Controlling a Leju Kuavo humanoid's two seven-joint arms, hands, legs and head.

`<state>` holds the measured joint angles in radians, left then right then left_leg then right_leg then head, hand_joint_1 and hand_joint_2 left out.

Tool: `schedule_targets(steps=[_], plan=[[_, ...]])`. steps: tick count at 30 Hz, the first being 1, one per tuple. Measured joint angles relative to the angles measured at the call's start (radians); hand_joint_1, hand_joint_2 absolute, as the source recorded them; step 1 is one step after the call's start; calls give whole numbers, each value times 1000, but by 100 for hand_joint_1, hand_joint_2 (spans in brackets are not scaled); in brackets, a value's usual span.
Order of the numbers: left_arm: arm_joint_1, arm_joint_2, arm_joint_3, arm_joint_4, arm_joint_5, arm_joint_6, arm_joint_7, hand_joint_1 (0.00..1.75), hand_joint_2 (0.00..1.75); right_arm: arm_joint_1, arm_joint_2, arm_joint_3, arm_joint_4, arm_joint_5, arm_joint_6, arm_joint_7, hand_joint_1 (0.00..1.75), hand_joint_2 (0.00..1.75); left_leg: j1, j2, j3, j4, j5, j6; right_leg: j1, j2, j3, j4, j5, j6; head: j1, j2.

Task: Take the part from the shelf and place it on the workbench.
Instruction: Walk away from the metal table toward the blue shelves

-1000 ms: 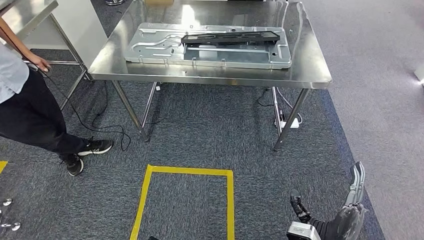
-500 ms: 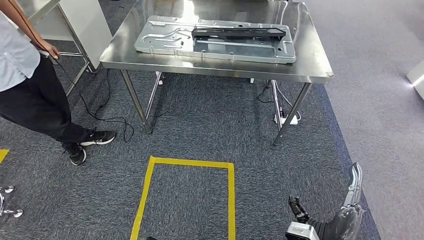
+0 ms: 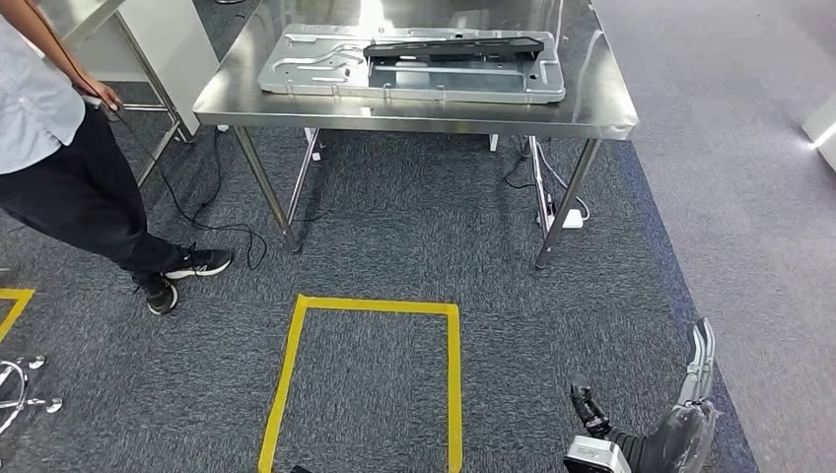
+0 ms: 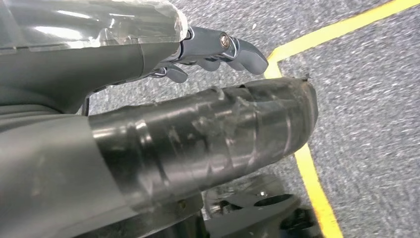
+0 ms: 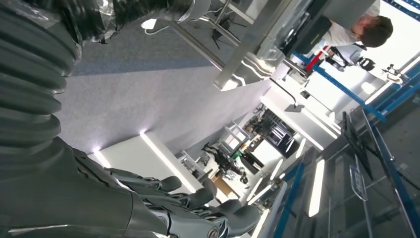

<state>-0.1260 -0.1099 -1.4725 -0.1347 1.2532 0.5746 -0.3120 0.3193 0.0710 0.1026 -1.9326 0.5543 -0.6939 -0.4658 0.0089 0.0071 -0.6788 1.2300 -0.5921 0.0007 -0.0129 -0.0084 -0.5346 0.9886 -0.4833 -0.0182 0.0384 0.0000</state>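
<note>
Grey carpet (image 3: 414, 227) floor, with a yellow tape square (image 3: 370, 379) marked on it just ahead of the robot. Beyond the square: one steel workbench (image 3: 601, 113) on thin legs, a power strip (image 3: 570, 219) and cables on the floor under it. On the bench: a large pressed metal panel (image 3: 315, 69), lying flat, and across its far half a long black part (image 3: 453, 46), flat and resting on the panel (apparently the task's item, since nothing else loose lies there). To the left: a person (image 3: 59, 148) in dark trousers, standing by a white cabinet (image 3: 173, 49), one hand on a cable. Right hand (image 3: 592, 409): hanging low beside the body at the lower edge of the head view, well apart from the bench; in the right wrist view its fingers (image 5: 198, 198) curl loosely inward with nothing between them. Left hand (image 4: 218, 49): seen in the left wrist view above the carpet and tape line, fingers bent in, nothing gripped. Status, as a judgement: the part sits on the workbench and neither hand carries anything, so the placing step looks done; blue shelf racking is visible in the right wrist view. Remaining, if anything: no handling step is evident; whether another part is due to be fetched cannot be told from these views.
</note>
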Motion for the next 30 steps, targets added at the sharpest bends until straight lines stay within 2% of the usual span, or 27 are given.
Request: schedule_targets(steps=[1, 2, 3, 4, 6, 7, 8, 10, 11, 12, 13, 15, 16, 17, 18, 20, 21, 22, 24, 26, 27, 28, 30], plan=[[0, 0, 0, 0, 1, 0, 0, 0, 0, 1, 0, 0, 0, 0, 0, 0, 0, 175, 1, 0, -8, 47, -20, -2, 1, -1, -13, 4, 7, 0, 0, 0], [1, 0, 0, 0, 1, 0, 0, 0, 0, 1, 0, 0, 0, -1, 0, 0, 0, 175, 1, 0, 1, 62, -19, -2, 1, -1, -25, 8, 13, 2, 0, 0], [1, 0, 0, 0, 2, 0, 0, 0, 0, 2, 0, 0, 0, -2, 0, 0, 0, 175, 1, 0, 31, 35, 0, -2, 1, 0, -37, 13, 18, 4, 0, 0], [1, 0, 0, 0, 2, 0, 0, 0, 0, 2, 0, 0, 0, -2, 0, -1, 0, 175, 1, 0, 78, -27, 26, 1, 1, 0, -46, 19, 23, 6, 0, 0], [-1, 0, 0, 0, 2, 0, 0, 0, 0, 2, 0, 0, -1, -3, 0, -1, 0, 175, -2, -1, 173, -171, 53, 10, 3, 0, -60, 28, 31, 14, 0, 0], [-1, 1, 0, 0, 2, 0, 0, 0, 0, 2, 0, 0, -1, -3, 0, -2, 0, 175, -4, -2, 197, -215, 57, 14, 3, 0, -63, 31, 36, 20, 0, 0], [-1, 1, 0, 0, 2, 0, 0, 0, 0, 2, 0, 0, -1, -3, 0, -2, 0, 131, -6, -3, 203, -233, 55, 19, 4, 0, -67, 32, 42, 26, 1, 0], [1, 1, 0, 0, 3, 0, 0, 0, 0, 2, 0, 0, -1, -5, 0, -6, 0, 44, -6, -2, 192, -237, 67, 30, 4, 1, -70, 32, 51, 38, 1, 0], [0, 1, 0, 0, 4, 0, 1, 0, 0, 2, 0, 0, -1, -6, 0, -7, 0, 0, -4, 0, 189, -240, 74, 38, 3, 3, -75, 40, 43, 44, 1, 0], [0, 1, 0, 0, 4, 0, 1, 0, 0, 3, 0, 0, -1, -7, 0, -9, 0, 0, -2, 2, 183, -243, 83, 46, 2, 4, -84, 61, 20, 49, 1, 0], [-1, 1, 0, 0, 5, 0, 1, 0, 0, 3, 0, 0, -1, -7, 0, -10, 0, 0, 0, 3, 176, -245, 91, 54, 1, 6, -100, 103, -18, 54, 2, 0], [-1, 1, 0, 0, 6, 0, 0, 0, 0, 3, 0, 0, -1, -8, 0, -11, 0, 0, -3, 5, 155, -241, 105, 61, 0, 7, -141, 227, -103, 62, 2, 0], [0, 1, 0, 0, 6, 0, -1, 0, 0, 3, 0, 0, -1, -8, 0, -11, 0, 0, -5, 6, 144, -239, 112, 62, -1, 7, -154, 279, -127, 65, 2, 0], [0, 1, 0, 0, 7, 0, -1, 0, 0, 4, 0, 0, -1, -7, 0, -13, 0, 0, -6, 6, 134, -237, 116, 62, -1, 7, -151, 300, -131, 65, 2, 0], [0, 1, 0, 0, 7, 0, -2, 0, 0, 4, -1, 0, -1, -7, 0, -15, 0, 0, -8, 6, 125, -235, 121, 62, 0, 7, -128, 282, -116, 64, 2, 0], [0, 0, 0, 0, 8, 0, -5, 0, 0, 4, -1, 0, -1, -5, 0, -23, 0, 0, -10, 6, 115, -231, 127, 59, 3, 7, -35, 149, -64, 52, 2, 0], [0, 0, 0, 0, 8, 0, -6, 0, 0, 4, -2, 0, -2, -4, 0, -27, 0, 0, -12, 5, 113, -230, 130, 57, 6, 6, 10, 79, -48, 44, 2, 0], [-1, -1, 0, 0, 7, 0, -6, 0, 0, 5, -2, 0, -2, -4, 0, -31, 0, 0, -13, 5, 112, -229, 133, 53, 10, 6, 39, 29, -40, 38, 2, 0], [-1, -2, 0, 0, 7, 0, -7, 0, 0, 7, -2, 0, -4, -4, 0, -36, 0, 0, -13, 6, 109, -230, 140, 42, 16, 5, 52, -2, -39, 28, 2, 0], [-1, -2, 0, 0, 7, 1, -7, 0, 0, 9, -3, 0, -4, -4, 0, -38, 0, 0, -14, 5, 106, -227, 140, 31, 12, 4, 50, -15, -28, 15, 2, 0], [-1, -2, 0, 0, 7, 2, -7, 0, 0, 9, -3, 0, -4, -5, 0, -38, 0, 0, -14, 3, 98, -210, 125, 25, 8, 3, 48, -22, -21, 8, 1, 0], [-1, -2, 0, 0, 7, 2, -7, 0, 0, 10, -3, 0, -4, -6, 0, -38, 0, 0, -13, 1, 82, -174, 97, 19, 4, 2, 47, -27, -14, 2, 0, 0], [0, -1, 0, 0, 7, 4, -8, 0, 0, 11, -4, 0, -3, -12, 2, -36, 0, 0, -7, -1, 32, -51, 23, 8, 3, 1, 36, -25, -8, -3, -2, 0]])
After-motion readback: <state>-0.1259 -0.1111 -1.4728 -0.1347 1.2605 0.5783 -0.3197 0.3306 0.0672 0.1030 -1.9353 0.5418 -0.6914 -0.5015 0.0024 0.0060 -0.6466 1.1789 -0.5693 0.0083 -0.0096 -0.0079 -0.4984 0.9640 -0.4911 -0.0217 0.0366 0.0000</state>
